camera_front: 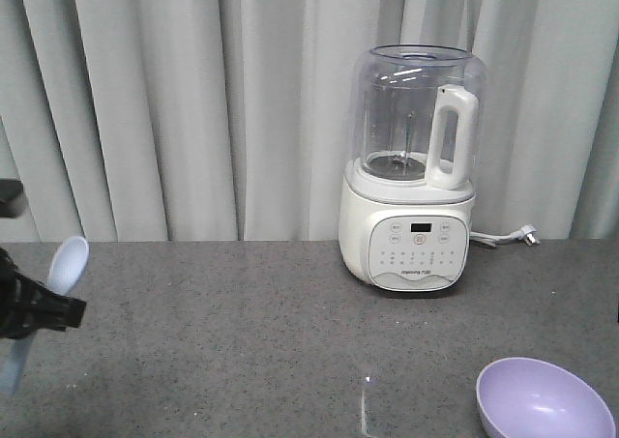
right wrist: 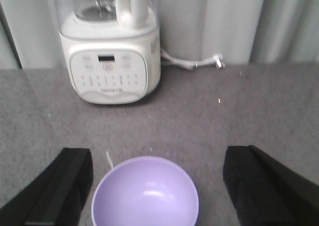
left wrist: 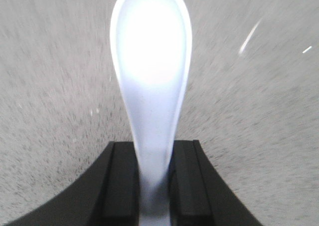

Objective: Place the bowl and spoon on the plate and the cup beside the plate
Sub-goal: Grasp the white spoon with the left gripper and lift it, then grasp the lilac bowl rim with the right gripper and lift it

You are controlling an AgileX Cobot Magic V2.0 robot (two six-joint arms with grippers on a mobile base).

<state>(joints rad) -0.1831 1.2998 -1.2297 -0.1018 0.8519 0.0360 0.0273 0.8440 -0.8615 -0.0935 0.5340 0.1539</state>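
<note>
Logging the left gripper [left wrist: 152, 186] clenched on the handle of the spoon [left wrist: 151, 66], both black fingers [left wrist: 119, 186] pressed against its sides, scoop pointing away from the wrist camera over the grey counter [left wrist: 259, 136]. Judging from the front view: held clear of the counter at the far left, scoop uppermost, handle slanting down past the gripper.

Found the bowl [right wrist: 144, 193] upright and empty on the counter, at the lower right of the front view, well apart from the spoon. Noted the right gripper [right wrist: 157, 153] spread wide and grasping nothing, the bowl sitting well below and beyond its fingers. Not touching on either side.

Saw neither plate nor cup in any view; cannot place either.

Noted also a white blender [camera_front: 414, 167] at the back of the counter, in front of the curtain [camera_front: 145, 100], with a loose cord [camera_front: 508, 235] beside it. Not part of the task.

Rating progress as early. Counting as done: only the pick-up of the spoon. Counting as left: closing on and lifting the bowl, setting it on the plate, laying the spoon there too, standing the cup beside the plate.
</note>
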